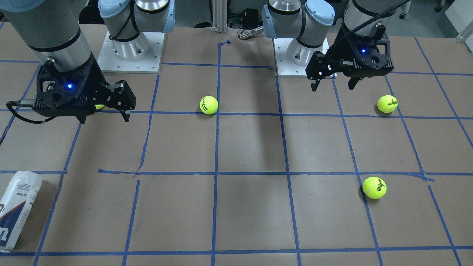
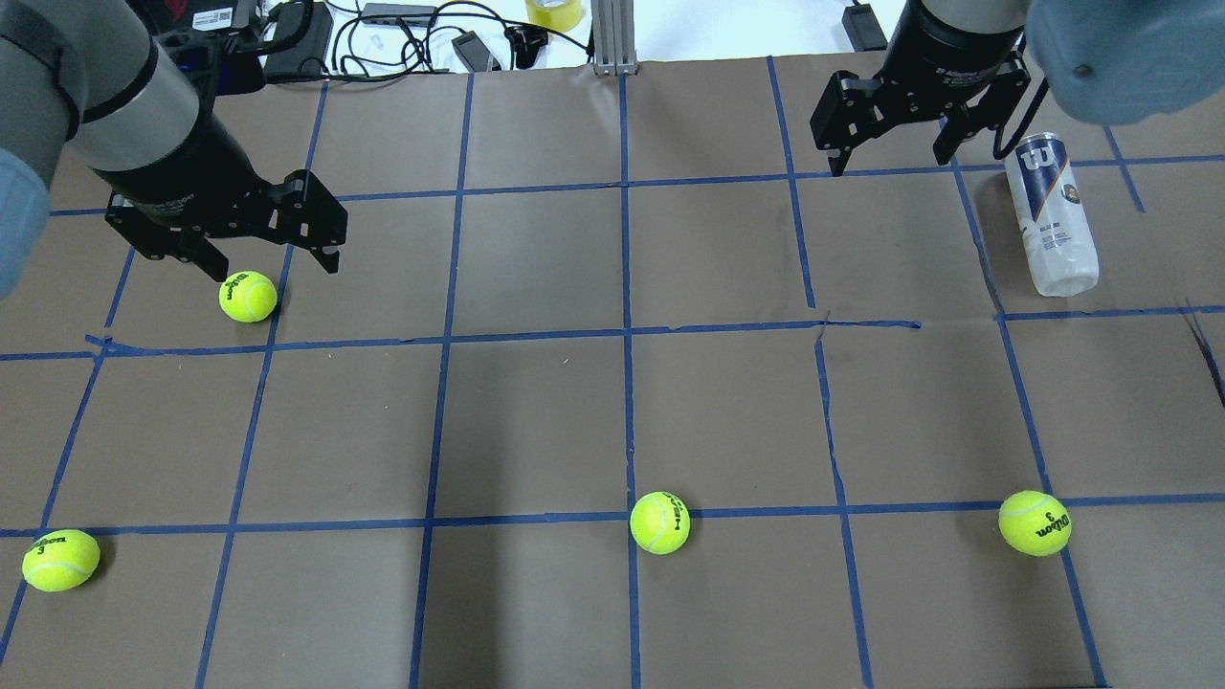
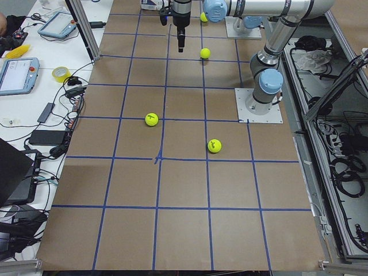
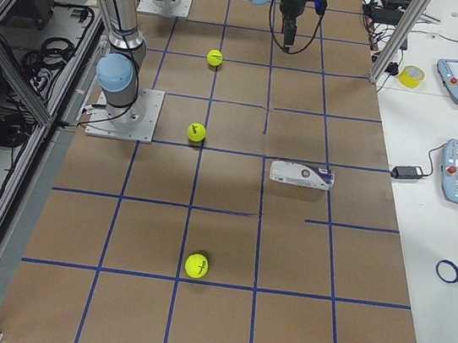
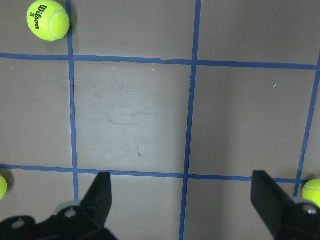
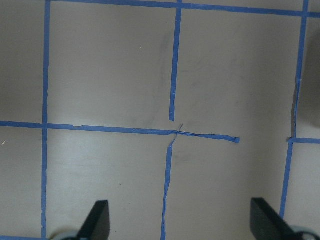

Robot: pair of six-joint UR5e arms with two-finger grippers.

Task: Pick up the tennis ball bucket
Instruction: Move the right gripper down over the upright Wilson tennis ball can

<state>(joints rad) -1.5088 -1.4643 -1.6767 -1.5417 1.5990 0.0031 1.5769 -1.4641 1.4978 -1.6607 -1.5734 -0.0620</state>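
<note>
- Table (image 2: pixel 536 421): brown paper surface marked into squares by a blue tape grid (image 2: pixel 624 330). Bearings below are read in the overhead view, with 12 o'clock pointing away from the robot.
- Near-left Wilson ball (image 2: pixel 60 560): rests at the table's 8 o'clock corner, on a tape line. It is well apart from both grippers.
- Left gripper (image 2: pixel 275 266): hangs above the table at about 10 o'clock. Its fingers (image 5: pixel 100 196) are spread wide and hold nothing. The wrist view shows only paper and tape between them.
- Far-left Wilson ball (image 2: pixel 248 296): sits on the table at 7 o'clock of the left gripper's fingertips as seen from overhead. The front-facing view shows that gripper raised clear of it, with no contact.
- Wilson tennis ball (image 2: pixel 659 522): sits at 6 o'clock of the table's centre, beside a tape crossing and between the two arms' sides.
- Right gripper (image 2: pixel 890 163): hangs above the table at about 1 o'clock. Its fingers (image 6: pixel 98 220) are spread wide and hold nothing. The wrist view shows bare paper and tape between them.
- Near-right Wilson ball (image 2: pixel 1035 522): sits at the table's 4 o'clock, touching a tape line, well apart from the right gripper.
- Tennis ball bucket (image 2: pixel 1053 215): lies on its side on the table at 2 o'clock.
  - The long axis runs roughly 12 to 6, with the metal-rimmed end at 12.
  - The white and navy label faces up, W logo visible.
  - It lies near the right gripper, at 4 o'clock of it, and no finger touches it.
  - The front-facing view shows it at the lower-left edge (image 1: pixel 16 210), flat on the paper.
</note>
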